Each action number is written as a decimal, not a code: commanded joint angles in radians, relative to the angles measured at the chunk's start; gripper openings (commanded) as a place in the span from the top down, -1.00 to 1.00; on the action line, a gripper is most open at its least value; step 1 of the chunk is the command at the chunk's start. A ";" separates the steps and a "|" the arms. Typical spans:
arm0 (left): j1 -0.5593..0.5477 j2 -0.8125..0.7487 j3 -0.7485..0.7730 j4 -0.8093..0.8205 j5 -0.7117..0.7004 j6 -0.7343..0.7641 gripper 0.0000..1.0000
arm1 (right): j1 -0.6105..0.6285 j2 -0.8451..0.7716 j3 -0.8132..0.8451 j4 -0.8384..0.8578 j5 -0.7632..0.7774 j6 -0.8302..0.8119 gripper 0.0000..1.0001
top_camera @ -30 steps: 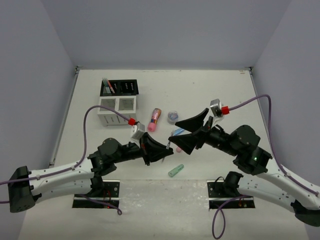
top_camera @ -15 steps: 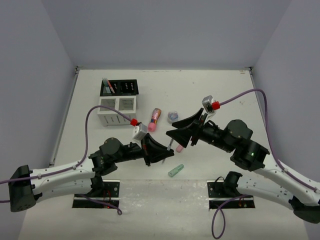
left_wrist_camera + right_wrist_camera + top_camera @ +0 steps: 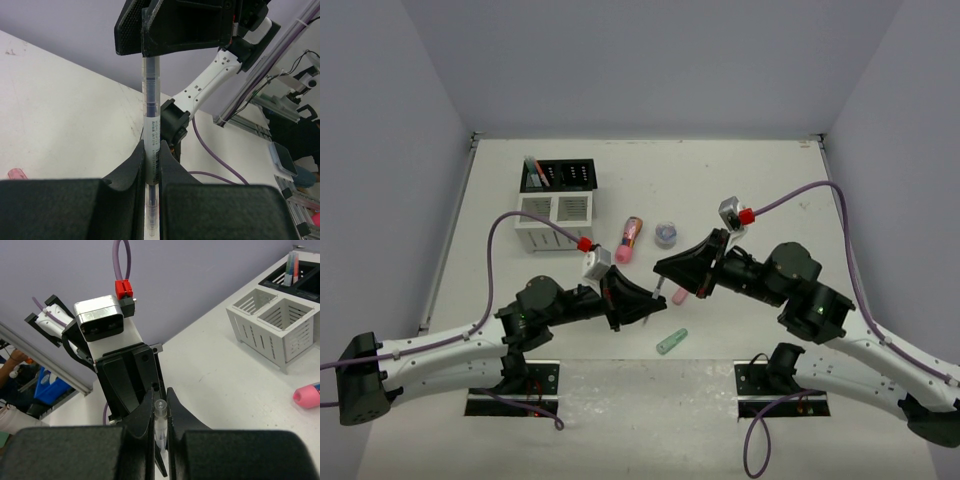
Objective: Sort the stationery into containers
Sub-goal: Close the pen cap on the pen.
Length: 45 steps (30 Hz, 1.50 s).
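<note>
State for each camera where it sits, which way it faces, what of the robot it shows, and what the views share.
Top external: above and behind the arms, looking down on the table; both arms and bases show.
Left wrist: on the left arm, facing along the left gripper at the right gripper opposite.
Right wrist: on the right arm, facing over its own jaws at the left gripper, organiser beyond.
Shared: both wrist views show the pen clamped in both jaws.

We get bright, even light w/ faint shadows; right gripper (image 3: 160, 401) goes soft-focus at btm of wrist frame.
</note>
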 commanded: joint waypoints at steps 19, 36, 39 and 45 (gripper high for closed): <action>0.020 -0.086 0.292 -0.132 -0.201 0.339 1.00 | 0.001 0.154 -0.294 0.148 -0.154 0.062 1.00; 0.031 -0.106 0.299 -0.151 -0.151 0.386 1.00 | 0.001 0.221 -0.302 0.177 -0.154 0.078 0.97; 0.031 -0.102 0.224 -0.076 -0.061 0.353 1.00 | 0.002 0.185 -0.232 0.126 -0.130 0.056 0.64; 0.031 -0.057 0.162 -0.043 0.070 0.299 1.00 | 0.001 0.070 -0.037 -0.050 -0.001 -0.033 -0.09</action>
